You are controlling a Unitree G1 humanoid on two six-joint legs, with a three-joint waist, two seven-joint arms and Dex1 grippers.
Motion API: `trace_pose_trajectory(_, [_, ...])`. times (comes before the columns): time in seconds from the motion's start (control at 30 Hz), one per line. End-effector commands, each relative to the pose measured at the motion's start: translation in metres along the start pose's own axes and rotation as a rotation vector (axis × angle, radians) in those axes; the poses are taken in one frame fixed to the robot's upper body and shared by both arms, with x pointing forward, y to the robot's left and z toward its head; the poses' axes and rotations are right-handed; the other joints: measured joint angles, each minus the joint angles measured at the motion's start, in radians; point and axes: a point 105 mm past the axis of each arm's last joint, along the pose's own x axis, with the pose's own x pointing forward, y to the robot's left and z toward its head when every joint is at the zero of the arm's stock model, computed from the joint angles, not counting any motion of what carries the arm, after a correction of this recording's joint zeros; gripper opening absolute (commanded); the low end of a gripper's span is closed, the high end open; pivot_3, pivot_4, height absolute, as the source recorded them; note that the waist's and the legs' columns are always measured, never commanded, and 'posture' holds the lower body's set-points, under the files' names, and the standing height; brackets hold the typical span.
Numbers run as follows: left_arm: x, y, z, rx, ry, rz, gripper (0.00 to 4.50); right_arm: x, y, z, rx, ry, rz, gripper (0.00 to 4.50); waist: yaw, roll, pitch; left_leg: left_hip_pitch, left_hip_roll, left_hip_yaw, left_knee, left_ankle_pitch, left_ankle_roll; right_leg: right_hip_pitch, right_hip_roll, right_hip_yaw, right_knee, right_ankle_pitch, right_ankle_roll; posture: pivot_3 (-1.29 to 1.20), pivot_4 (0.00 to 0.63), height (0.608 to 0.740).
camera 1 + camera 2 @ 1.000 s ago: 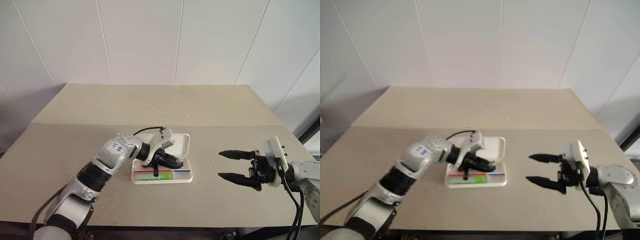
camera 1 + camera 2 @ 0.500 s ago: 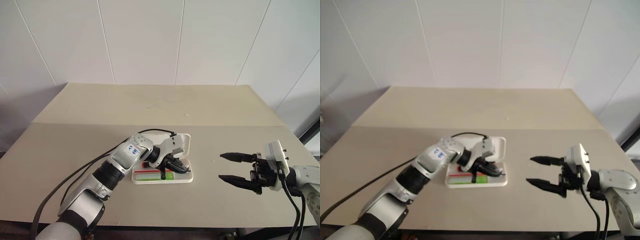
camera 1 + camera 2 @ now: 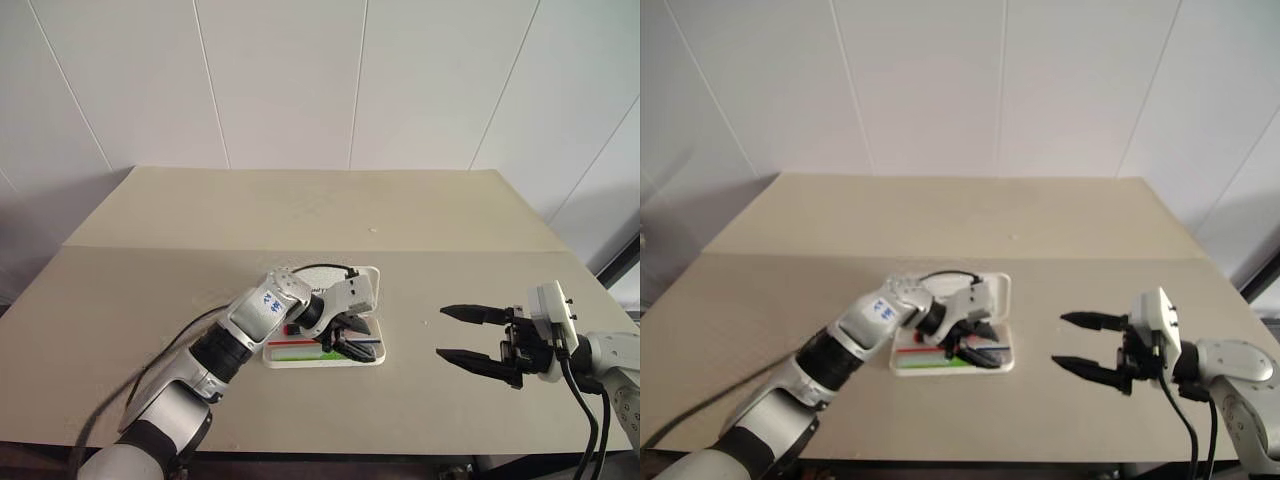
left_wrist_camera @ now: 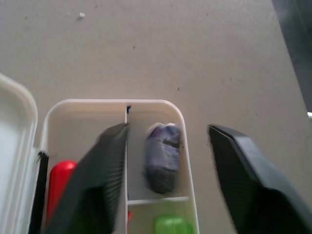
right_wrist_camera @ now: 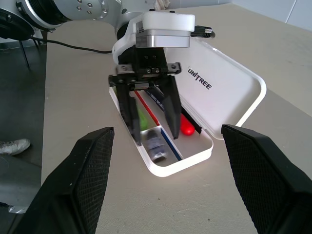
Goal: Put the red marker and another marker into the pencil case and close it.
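Left end effector [image 5: 148,114] over open pencil case [image 5: 197,153]; bare table [image 3: 300,215] around.

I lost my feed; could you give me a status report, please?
Both grippers open: left gripper over open pencil case, right gripper idle. Red marker and green marker in tray.

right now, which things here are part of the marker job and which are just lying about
Job: pencil case, open; red marker and green marker, both in its tray; left hand, open above the tray.
Lying about: dark wrapped lump in the end compartment; shoe on the floor; right hand, open, aside.
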Motion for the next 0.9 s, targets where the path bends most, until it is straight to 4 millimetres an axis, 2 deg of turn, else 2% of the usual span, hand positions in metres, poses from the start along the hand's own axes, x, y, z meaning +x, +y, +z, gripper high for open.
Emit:
trace_pose_trajectory(0.03, [-0.002, -0.003, 0.011, 0.048, -0.013, -0.01, 4.21, -0.005, 0.0, 0.011, -0.039, -0.018, -0.013, 4.5, 0.0, 0.0, 0.0, 0.0, 0.0, 0.0, 0.0, 0.0, 0.0, 0.0, 0.0, 0.0, 0.0, 0.0, 0.0, 0.0, 0.15, 0.74])
trace_pose_trajectory(0.07, [-0.002, -0.003, 0.011, 0.048, -0.013, -0.01, 4.49, -0.005, 0.0, 0.011, -0.039, -0.017, -0.014, 4.5, 0.0, 0.0, 0.0, 0.0, 0.0, 0.0, 0.0, 0.0, 0.0, 0.0, 0.0, 0.0, 0.0, 0.0, 0.0, 0.0, 0.15, 0.74])
trace_pose_trajectory(0.33, [-0.006, -0.002, 0.016, 0.063, -0.036, 0.009, 4.49, -0.006, 0.0, 0.011, -0.042, -0.014, -0.016, 4.5, 0.0, 0.0, 0.0, 0.0, 0.0, 0.0, 0.0, 0.0, 0.0, 0.0, 0.0, 0.0, 0.0, 0.0, 0.0, 0.0, 0.15, 0.74])
trace_pose_trajectory(0.43, [-0.017, -0.003, 0.027, 0.121, -0.093, 0.032, 4.49, -0.007, -0.001, 0.012, -0.045, -0.013, -0.018, 4.5, 0.0, 0.0, 0.0, 0.0, 0.0, 0.0, 0.0, 0.0, 0.0, 0.0, 0.0, 0.0, 0.0, 0.0, 0.0, 0.0, 0.15, 0.74])
trace_pose_trajectory(0.53, [-0.037, -0.008, 0.04, 0.171, -0.197, 0.04, 4.49, -0.007, -0.001, 0.013, -0.046, -0.012, -0.018, 4.5, -0.001, 0.0, 0.0, 0.0, 0.0, 0.0, 0.0, 0.0, 0.0, 0.0, 0.0, 0.0, 0.0, 0.0, 0.0, 0.0, 0.15, 0.74])
trace_pose_trajectory(0.67, [-0.072, -0.009, 0.058, 0.262, -0.399, 0.109, 4.49, -0.009, 0.0, 0.014, -0.048, -0.014, -0.017, 4.5, 0.0, 0.0, 0.0, 0.001, 0.0, 0.0, 0.0, 0.0, 0.0, 0.0, 0.0, 0.0, 0.001, 0.0, 0.0, 0.0, 0.15, 0.74])
trace_pose_trajectory(0.8, [-0.108, 0.005, 0.068, 0.263, -0.566, 0.269, 4.49, -0.009, -0.001, 0.018, -0.055, -0.041, -0.003, 4.5, 0.001, 0.0, 0.0, 0.001, 0.0, 0.0, 0.001, 0.0, 0.0, 0.0, 0.0, 0.0, 0.001, 0.0, 0.0, 0.0, 0.15, 0.74])
trace_pose_trajectory(0.9, [-0.132, 0.01, 0.067, 0.263, -0.667, 0.36, 4.49, -0.008, -0.002, 0.021, -0.052, -0.069, 0.011, 4.5, 0.0, 0.0, 0.0, 0.001, 0.0, 0.0, 0.002, 0.0, 0.0, 0.001, 0.0, 0.0, 0.001, 0.0, 0.001, 0.0, 0.15, 0.74])
